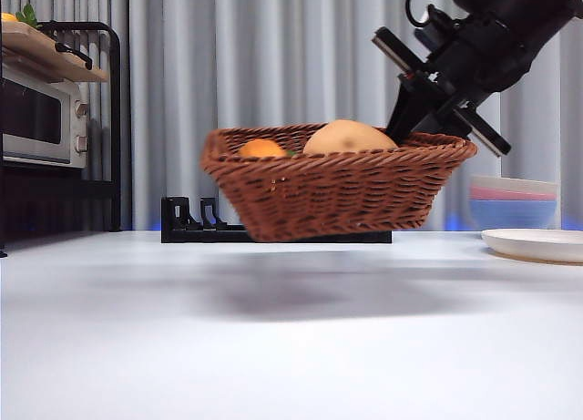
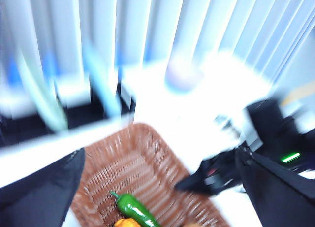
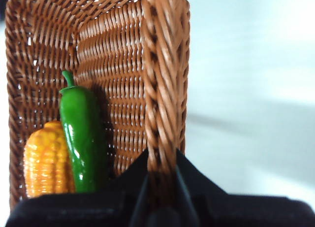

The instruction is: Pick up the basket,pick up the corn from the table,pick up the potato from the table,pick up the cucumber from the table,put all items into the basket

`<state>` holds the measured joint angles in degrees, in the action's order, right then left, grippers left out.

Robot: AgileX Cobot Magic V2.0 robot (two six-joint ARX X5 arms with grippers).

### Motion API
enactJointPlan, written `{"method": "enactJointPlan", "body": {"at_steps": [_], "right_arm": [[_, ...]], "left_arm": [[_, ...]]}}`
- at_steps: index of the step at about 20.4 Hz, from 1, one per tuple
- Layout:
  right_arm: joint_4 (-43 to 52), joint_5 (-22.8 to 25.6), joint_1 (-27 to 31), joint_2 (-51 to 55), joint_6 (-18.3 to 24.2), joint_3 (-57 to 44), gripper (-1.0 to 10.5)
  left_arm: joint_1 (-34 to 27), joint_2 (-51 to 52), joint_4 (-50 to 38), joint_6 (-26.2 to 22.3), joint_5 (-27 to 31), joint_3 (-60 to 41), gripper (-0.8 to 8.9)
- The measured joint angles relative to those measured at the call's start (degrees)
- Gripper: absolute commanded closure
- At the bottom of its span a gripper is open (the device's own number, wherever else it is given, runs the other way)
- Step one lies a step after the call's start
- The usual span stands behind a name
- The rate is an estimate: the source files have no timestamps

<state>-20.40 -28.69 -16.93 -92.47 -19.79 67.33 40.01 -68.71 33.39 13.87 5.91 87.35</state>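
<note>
Basket [image 1: 332, 190] up off the table [image 1: 291, 347], corn [image 1: 262, 148] at ten o'clock inside, cucumber [image 3: 82, 138] beside it, potato [image 1: 349, 138] centre, right gripper [image 1: 428, 119] clamped on the two o'clock rim, left gripper [image 2: 157, 187] spread apart above.

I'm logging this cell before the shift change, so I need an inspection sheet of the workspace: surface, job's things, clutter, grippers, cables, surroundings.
Surface: white table, the basket's shadow on it.
Job's things: basket held off the table, tilted; corn, cucumber and potato lie inside it.
Clutter: white plate on the table at one side, stacked bowls behind it; black rack behind the basket.
Grippers: right gripper shut on the basket's rim; left gripper open above the basket, holding nothing.
Cables: black cable looping on the arm holding the basket.
Surroundings: grey curtain; microwave oven on a black shelf.
</note>
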Motion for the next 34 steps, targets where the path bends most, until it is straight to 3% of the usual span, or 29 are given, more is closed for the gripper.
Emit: {"method": "enactJointPlan", "body": {"at_steps": [5,10,14,16,18,19,22,24,27,28,34], "right_arm": [[-0.26,2.71,-1.88,-4.31,-4.22,0.09,9.6],[-4.68,5.42,-3.08,-8.28,-5.25,0.09,9.1],[-8.17,6.4,-2.93,-8.33,-5.31,0.15,4.6],[-8.63,6.4,-2.64,-8.17,-5.05,0.15,3.8],[-8.92,6.4,-2.21,-6.67,-4.59,0.15,3.8],[-9.03,6.4,-1.95,-4.81,-4.15,0.15,3.8],[-8.83,6.36,-0.59,4.07,-1.75,0.17,4.5],[-8.79,6.88,-0.04,10.49,1.73,0.26,5.9],[-10.38,10.12,-0.26,19.43,7.52,0.31,9.1],[-11.5,11.72,-0.26,22.01,9.46,0.37,9.7],[-18.78,24.5,-0.31,30.01,17.86,0.44,9.6]], "left_arm": [[0.0,7.52,1.7,-1.03,0.0,-0.09,1.49],[0.0,9.27,4.48,-1.42,0.0,-0.09,1.49],[0.0,9.09,6.03,-1.9,0.0,-0.15,1.49],[0.0,9.11,6.16,-2.36,0.0,-0.17,1.53],[0.0,9.11,7.87,-3.34,0.87,-0.15,1.6],[0.0,9.09,9.03,-4.2,2.69,-0.17,2.14],[0.0,8.85,14.86,-9.38,15.45,-0.17,6.47],[0.0,7.74,21.2,-12.07,25.31,-0.17,8.36],[-0.87,6.67,24.81,-13.38,28.02,-0.55,8.23],[-1.01,6.71,24.24,-13.51,28.06,-0.55,8.23],[-1.01,8.92,18.38,-13.9,28.06,-3.17,8.23]]}}
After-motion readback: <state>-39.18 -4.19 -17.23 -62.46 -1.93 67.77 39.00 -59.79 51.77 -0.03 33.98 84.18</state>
